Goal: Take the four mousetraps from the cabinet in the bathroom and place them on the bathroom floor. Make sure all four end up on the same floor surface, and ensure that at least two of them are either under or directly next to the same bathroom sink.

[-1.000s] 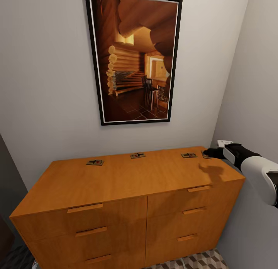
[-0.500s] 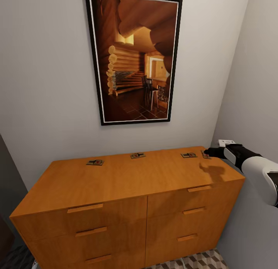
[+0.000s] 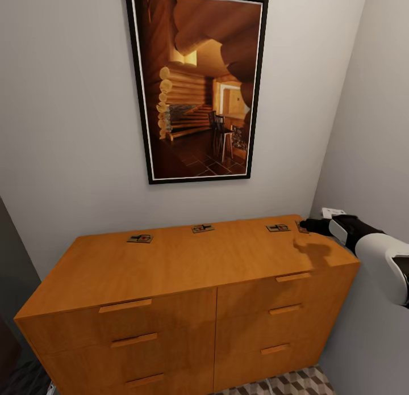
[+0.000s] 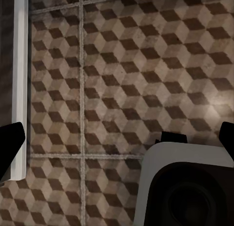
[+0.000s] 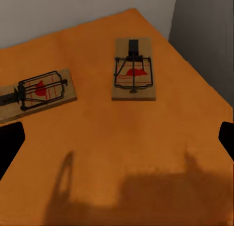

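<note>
Barely shifted, your right pincer (image 3: 307, 225) hangs open and empty over the corner mousetrap (image 5: 134, 70); descend squarely, straddling its wood.

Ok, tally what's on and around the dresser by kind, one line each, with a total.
Mousetraps on the cabinet top: 4 —
Framed pictures on the wall: 1
Drawer handles that show: 6, e.g.
Wall sockets: 0
Total: 11
</note>
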Available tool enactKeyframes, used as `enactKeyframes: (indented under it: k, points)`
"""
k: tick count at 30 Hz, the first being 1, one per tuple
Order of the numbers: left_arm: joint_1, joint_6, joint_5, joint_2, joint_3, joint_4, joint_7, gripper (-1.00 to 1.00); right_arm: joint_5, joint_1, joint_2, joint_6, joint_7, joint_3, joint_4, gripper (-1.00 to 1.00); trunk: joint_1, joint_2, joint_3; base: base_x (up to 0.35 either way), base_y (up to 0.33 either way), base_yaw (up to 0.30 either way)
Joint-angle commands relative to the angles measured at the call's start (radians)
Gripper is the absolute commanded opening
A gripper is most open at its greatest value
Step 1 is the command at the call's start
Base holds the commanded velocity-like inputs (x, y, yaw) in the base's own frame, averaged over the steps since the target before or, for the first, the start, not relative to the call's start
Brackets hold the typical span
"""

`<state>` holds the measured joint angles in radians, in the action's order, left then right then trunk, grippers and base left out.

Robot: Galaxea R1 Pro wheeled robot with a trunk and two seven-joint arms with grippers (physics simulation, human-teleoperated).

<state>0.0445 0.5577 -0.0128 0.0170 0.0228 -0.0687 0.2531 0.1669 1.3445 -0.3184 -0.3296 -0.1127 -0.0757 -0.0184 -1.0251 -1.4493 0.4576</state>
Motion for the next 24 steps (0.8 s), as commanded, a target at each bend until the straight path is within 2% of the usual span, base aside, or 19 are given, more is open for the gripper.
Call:
enactKeyframes:
  k: [1, 2, 7, 15, 20, 24]
  points:
    - [0.002, 0.007, -0.001, 0.000, 0.002, -0.004, 0.000, 1.00, 0.020, -0.008, -0.001, -0.002, -0.002, -0.008, -0.002, 1.00, 0.000, -0.001, 0.001, 0.000, 0.000, 0.000]
    - [0.002, 0.007, -0.001, 0.000, 0.002, -0.004, 0.000, 1.00, 0.035, -0.025, -0.001, 0.007, -0.001, -0.008, -0.002, 1.00, 0.000, -0.001, 0.001, 0.000, 0.000, 0.000]
    - [0.002, 0.007, -0.001, 0.000, 0.002, -0.004, 0.000, 1.00, 0.057, -0.048, -0.001, 0.028, 0.004, -0.007, -0.003, 1.00, 0.000, -0.001, 0.001, 0.000, 0.000, 0.000]
    - [0.002, 0.007, -0.001, 0.000, 0.002, -0.004, 0.000, 1.00, 0.064, -0.055, -0.001, 0.039, 0.029, -0.007, -0.003, 1.00, 0.000, -0.001, 0.001, 0.000, 0.000, 0.000]
    - [0.002, 0.007, -0.001, 0.001, 0.002, -0.005, 0.000, 1.00, 0.065, -0.056, -0.001, 0.064, 0.095, -0.007, -0.003, 1.00, 0.000, -0.001, 0.001, 0.000, 0.000, 0.000]
    - [0.002, 0.007, -0.001, 0.001, 0.002, -0.004, 0.000, 1.00, 0.065, -0.056, -0.001, 0.072, 0.110, -0.007, -0.003, 1.00, 0.000, -0.001, 0.001, 0.000, 0.000, 0.000]
